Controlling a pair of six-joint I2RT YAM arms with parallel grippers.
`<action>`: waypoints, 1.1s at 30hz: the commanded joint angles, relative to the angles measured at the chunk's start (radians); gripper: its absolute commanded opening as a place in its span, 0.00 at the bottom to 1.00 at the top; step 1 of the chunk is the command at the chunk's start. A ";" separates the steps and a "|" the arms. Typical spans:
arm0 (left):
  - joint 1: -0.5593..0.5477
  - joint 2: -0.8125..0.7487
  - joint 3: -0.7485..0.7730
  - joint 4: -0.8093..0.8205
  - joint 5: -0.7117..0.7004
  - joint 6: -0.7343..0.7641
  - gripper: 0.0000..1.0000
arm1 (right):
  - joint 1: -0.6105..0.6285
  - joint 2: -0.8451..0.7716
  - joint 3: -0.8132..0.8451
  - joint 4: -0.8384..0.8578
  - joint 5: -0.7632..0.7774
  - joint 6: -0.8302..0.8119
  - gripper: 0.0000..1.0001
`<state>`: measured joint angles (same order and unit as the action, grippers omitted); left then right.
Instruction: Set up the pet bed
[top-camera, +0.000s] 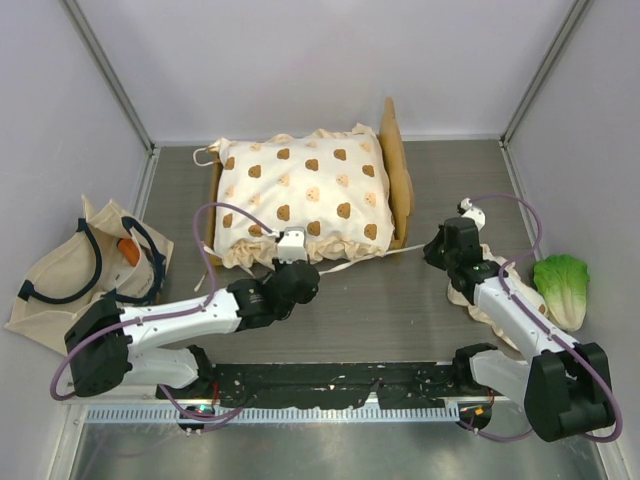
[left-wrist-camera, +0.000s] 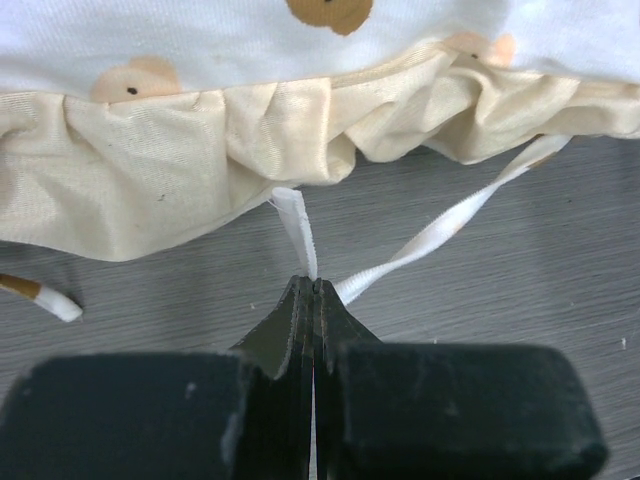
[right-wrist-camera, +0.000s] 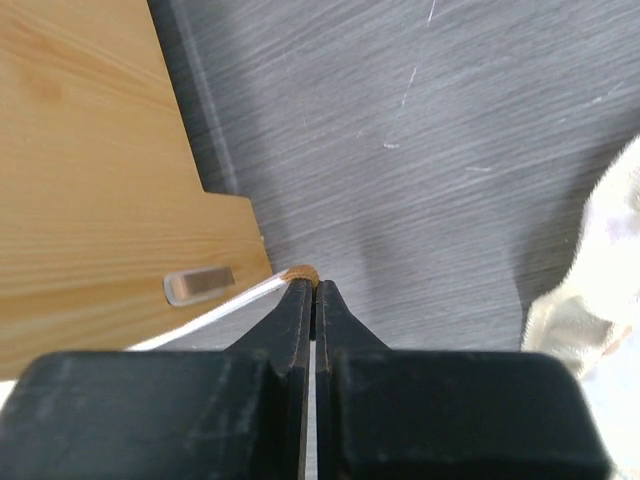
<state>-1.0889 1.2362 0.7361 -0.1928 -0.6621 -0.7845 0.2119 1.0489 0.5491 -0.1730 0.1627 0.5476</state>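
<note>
The pet bed lies at the back middle, its light-wood headboard to the right. The cream bear-print cushion sits on it, its ruffled edge hanging over the near side. My left gripper is at that near edge, shut on a white tie ribbon that comes from under the ruffle. A second ribbon runs right to my right gripper, which is shut on its brown-tipped end by the wooden frame.
A beige tote bag with black handles lies at the left. A green lettuce toy lies at the right wall. Cream cloth lies under my right arm. Another loose brown-tipped ribbon end lies left of my left gripper.
</note>
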 joint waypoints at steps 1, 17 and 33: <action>0.018 -0.006 -0.009 -0.066 -0.036 0.040 0.00 | -0.051 0.017 0.070 0.089 -0.012 -0.011 0.01; 0.152 -0.040 -0.023 -0.132 -0.027 0.117 0.00 | -0.097 -0.023 0.069 0.095 0.026 0.025 0.01; 0.153 -0.027 0.043 -0.062 0.099 0.179 0.54 | -0.098 -0.205 -0.101 0.003 -0.207 0.063 0.20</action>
<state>-0.9356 1.2221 0.7177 -0.3012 -0.5854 -0.6353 0.1200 0.9260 0.4885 -0.1291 0.0135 0.5907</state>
